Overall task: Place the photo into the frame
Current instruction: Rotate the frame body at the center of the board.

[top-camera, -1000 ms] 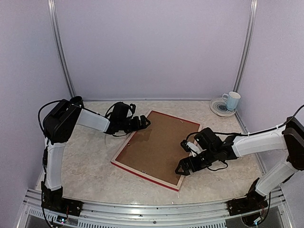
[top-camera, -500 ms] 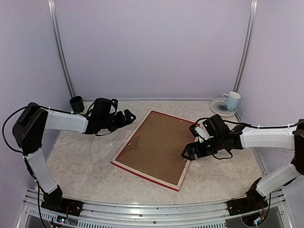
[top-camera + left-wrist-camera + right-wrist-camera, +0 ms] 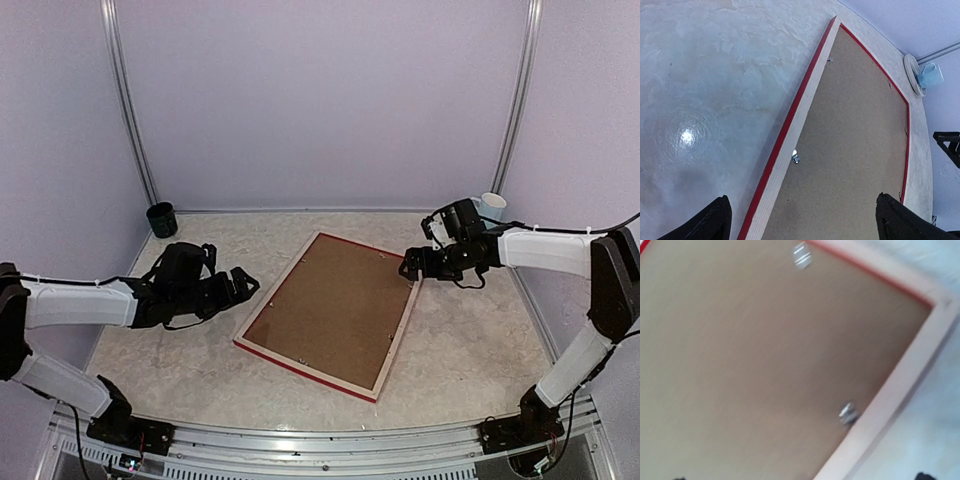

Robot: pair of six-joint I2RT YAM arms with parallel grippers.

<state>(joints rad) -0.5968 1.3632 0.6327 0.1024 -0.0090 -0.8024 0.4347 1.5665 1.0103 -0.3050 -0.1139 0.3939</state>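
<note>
Both arms have shifted since a second ago. The left arm has risen and moved back from the frame's far left corner to hang over the left side of the table [image 3: 470,350], and the right arm has swung from the frame's right rail up to its far right corner. The frame itself has not budged.

Left gripper [image 3: 246,283]: just off the frame's left rail, apart from it, pointing toward it. Jaws spread wide, nothing between them. Its wrist view shows both fingertips far apart over the rail.

Right gripper [image 3: 410,272]: at the frame's far right corner, above it. Jaws released, nothing held. Contact with the frame cannot be told, and the wrist view is blurred.

Frame [image 3: 399,337]: mid-table, lying flat, back side up, turned at an angle. Pale wood back, with red along the edges. The brown backing board [image 3: 325,310] sits inside the rails, with small metal clips [image 3: 795,158] along its border.

Photo: cannot be made out in any view.

Also noted: a dark cup [image 3: 161,218] at the far left corner of the table. A pale blue mug [image 3: 932,75] on a saucer [image 3: 912,75] at the far right, partly hidden behind the right arm from above.
</note>
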